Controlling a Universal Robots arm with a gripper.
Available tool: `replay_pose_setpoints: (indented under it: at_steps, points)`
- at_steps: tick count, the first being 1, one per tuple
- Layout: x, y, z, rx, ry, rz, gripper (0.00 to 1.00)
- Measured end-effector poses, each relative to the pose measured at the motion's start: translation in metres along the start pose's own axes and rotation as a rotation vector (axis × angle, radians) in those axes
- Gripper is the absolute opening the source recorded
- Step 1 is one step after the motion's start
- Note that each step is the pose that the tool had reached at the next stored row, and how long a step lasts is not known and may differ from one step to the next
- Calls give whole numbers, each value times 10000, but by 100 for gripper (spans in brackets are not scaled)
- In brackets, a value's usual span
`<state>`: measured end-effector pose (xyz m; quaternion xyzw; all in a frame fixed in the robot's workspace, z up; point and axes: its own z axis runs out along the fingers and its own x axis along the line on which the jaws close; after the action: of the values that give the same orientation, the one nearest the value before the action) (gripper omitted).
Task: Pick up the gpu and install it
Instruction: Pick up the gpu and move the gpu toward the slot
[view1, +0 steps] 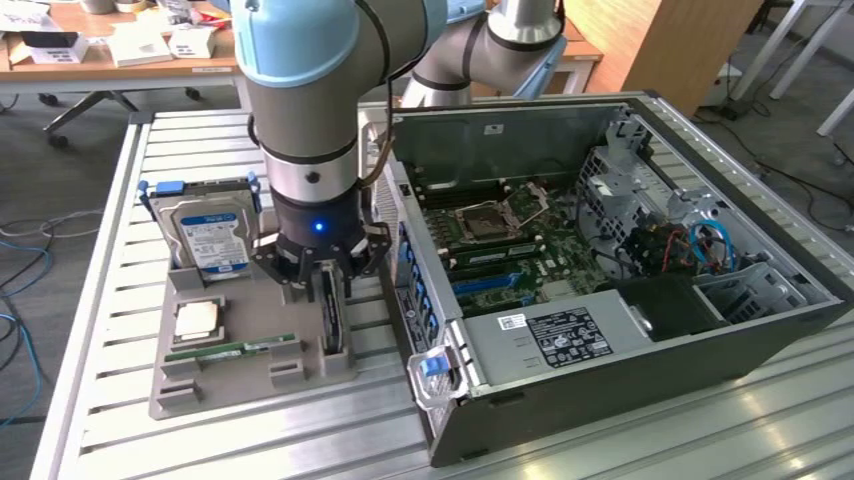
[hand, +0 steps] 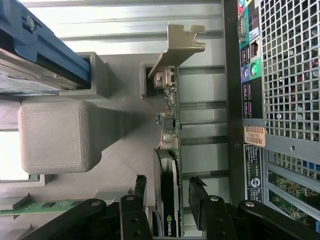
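Note:
The gpu (view1: 332, 322) stands on edge in a slot of the grey holder tray (view1: 180, 385), at the side nearest the computer case. In the wrist view the gpu (hand: 169, 150) is a thin green board with a black cooler and a silver end bracket (hand: 178, 46). My gripper (view1: 327, 285) hangs straight over it. It is open (hand: 168, 182), with one black finger (hand: 199, 192) on each side of the card and a small gap showing on both sides. Nothing is held.
The same tray holds a hard drive (view1: 207, 235) with a blue label standing upright, a CPU (view1: 198, 320) and a RAM stick (view1: 247, 349). The open computer case (view1: 747, 330) lies at the exterior view's right, its motherboard (view1: 501, 250) exposed. Its rear panel (hand: 250, 100) is close beside the card.

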<state>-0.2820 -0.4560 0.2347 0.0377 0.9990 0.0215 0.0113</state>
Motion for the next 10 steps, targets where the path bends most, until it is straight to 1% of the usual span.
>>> replay_pose_setpoints:
  at_steps: [10]
  points:
    - [-5, -1, 22, -1, 0, 1, 47]
